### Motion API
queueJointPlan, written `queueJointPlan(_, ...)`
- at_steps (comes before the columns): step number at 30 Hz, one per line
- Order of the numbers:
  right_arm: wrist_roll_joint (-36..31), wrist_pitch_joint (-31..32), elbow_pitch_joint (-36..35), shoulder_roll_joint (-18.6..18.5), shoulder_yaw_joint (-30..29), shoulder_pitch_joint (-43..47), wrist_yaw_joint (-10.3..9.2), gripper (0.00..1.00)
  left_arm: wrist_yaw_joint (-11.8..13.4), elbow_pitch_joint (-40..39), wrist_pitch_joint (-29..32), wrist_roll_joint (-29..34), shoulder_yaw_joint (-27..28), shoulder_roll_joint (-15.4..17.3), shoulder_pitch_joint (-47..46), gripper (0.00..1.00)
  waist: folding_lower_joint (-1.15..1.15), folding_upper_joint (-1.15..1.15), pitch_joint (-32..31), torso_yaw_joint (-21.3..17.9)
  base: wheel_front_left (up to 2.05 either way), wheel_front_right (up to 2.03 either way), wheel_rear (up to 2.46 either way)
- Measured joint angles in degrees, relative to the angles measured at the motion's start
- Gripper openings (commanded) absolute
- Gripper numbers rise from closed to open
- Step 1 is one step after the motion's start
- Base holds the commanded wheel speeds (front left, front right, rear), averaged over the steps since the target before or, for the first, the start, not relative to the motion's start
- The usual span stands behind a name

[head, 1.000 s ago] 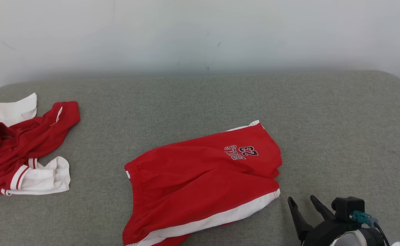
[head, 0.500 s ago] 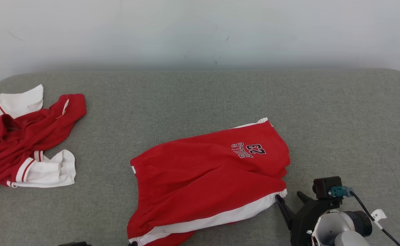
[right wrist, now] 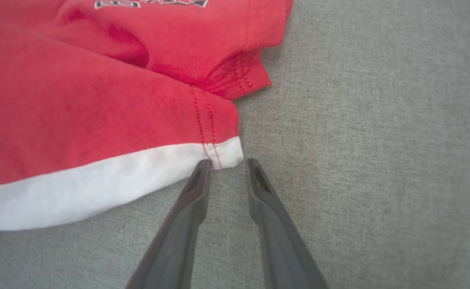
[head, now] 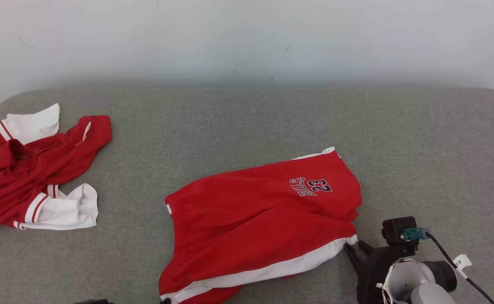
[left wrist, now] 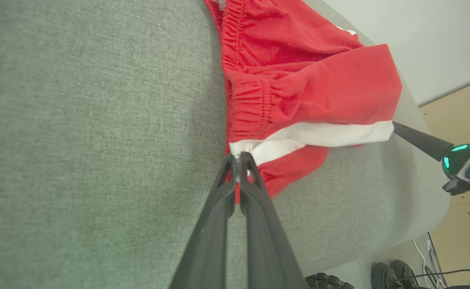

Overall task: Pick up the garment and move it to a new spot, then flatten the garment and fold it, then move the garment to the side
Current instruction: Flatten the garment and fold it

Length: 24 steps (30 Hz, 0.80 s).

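Note:
The garment (head: 255,219) is a pair of red shorts with a white side stripe and a "23" print, lying rumpled on the grey padded surface. In the left wrist view my left gripper (left wrist: 238,158) is shut on the white corner of the elastic waistband of the garment (left wrist: 311,88). My right gripper (head: 353,247) sits at the opposite hem corner, low on the surface. In the right wrist view the right gripper (right wrist: 227,164) has its jaws a little apart. The white corner of the garment (right wrist: 98,100) touches the left fingertip (right wrist: 202,166), and it reaches across nearly the whole gap.
A second red and white piece of clothing (head: 31,169) lies crumpled at the far left of the grey surface (head: 247,122). A white wall rises behind it. In the left wrist view the surface's rounded edge (left wrist: 419,216) drops to a floor with cables.
My right gripper has come forward and left to the shorts' hem corner, and its jaws have narrowed. The head camera has shifted slightly.

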Motion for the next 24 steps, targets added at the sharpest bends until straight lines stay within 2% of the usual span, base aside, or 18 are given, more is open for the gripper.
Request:
queueJointPlan(1,0.00,-0.02,0.05,-0.03,-0.02,-0.03,0.00,0.69,0.01,0.01,-0.08,0.00,0.01,0.00,0.00,0.00,0.00,0.00,0.00,-0.05,0.00,0.00,0.00)
queueJointPlan(2,-0.01,-0.07,0.16,-0.04,-0.03,-0.13,0.00,0.73,0.01,0.01,-0.08,0.00,0.01,0.00,0.00,0.00,0.00,0.00,0.00,-0.10,0.00,0.00,0.00)
queueJointPlan(3,-0.02,-0.10,0.32,-0.08,-0.04,-0.27,0.00,0.82,0.02,0.01,-0.07,0.00,0.00,0.00,0.00,0.00,0.00,0.00,0.01,-0.15,0.00,0.00,0.00)
queueJointPlan(7,-0.16,-0.23,1.31,-0.19,0.54,-1.70,0.00,0.83,0.04,-0.02,-0.05,0.01,-0.03,0.08,-0.02,0.00,0.00,0.00,0.19,-0.26,0.00,0.00,0.00)
queueJointPlan(9,-0.19,-0.15,2.09,-0.32,0.97,-2.35,0.00,0.73,0.04,-0.08,0.00,0.01,-0.08,0.10,-0.12,0.00,0.00,0.00,0.33,-0.21,0.00,0.00,0.00)
queueJointPlan(10,-0.20,0.02,2.55,-0.42,1.08,-2.59,0.00,0.57,0.04,-0.12,0.05,0.01,-0.10,0.11,-0.19,0.00,0.00,0.00,0.40,-0.15,0.00,0.00,0.00)
queueJointPlan(11,-0.20,0.09,2.99,-0.47,1.13,-2.81,0.00,0.45,0.04,-0.13,0.19,0.01,-0.14,0.13,-0.25,0.00,0.00,0.00,0.49,-0.05,0.00,0.00,0.00)
queueJointPlan(12,-0.20,0.30,3.32,-0.55,1.11,-3.05,0.00,0.44,0.04,-0.14,0.20,0.01,-0.23,0.13,-0.32,0.00,0.00,0.00,0.57,0.07,0.00,0.00,0.00)
queueJointPlan(14,-0.20,0.58,3.74,-0.65,1.01,-3.45,0.00,0.31,0.04,-0.16,0.24,0.01,-0.27,0.09,-0.51,0.00,0.00,0.00,0.72,0.33,0.00,0.00,0.00)
queueJointPlan(16,-0.20,0.57,3.93,-0.60,0.99,-3.46,0.00,0.04,0.04,-0.16,0.21,0.00,-0.27,0.09,-0.51,0.00,0.00,0.00,0.91,0.55,0.00,0.00,0.00)
queueJointPlan(18,-0.20,0.40,3.90,-0.60,1.01,-3.50,0.00,0.00,0.09,-0.15,0.14,0.00,-0.24,0.07,-0.57,0.00,0.00,0.00,1.10,0.75,0.00,0.00,0.00)
queueJointPlan(24,1.09,-2.76,2.35,-0.77,0.86,-3.73,0.00,0.00,-0.05,-1.19,-2.85,-0.21,1.29,-0.41,-1.14,0.00,0.00,0.00,1.30,1.00,0.00,0.00,0.00)
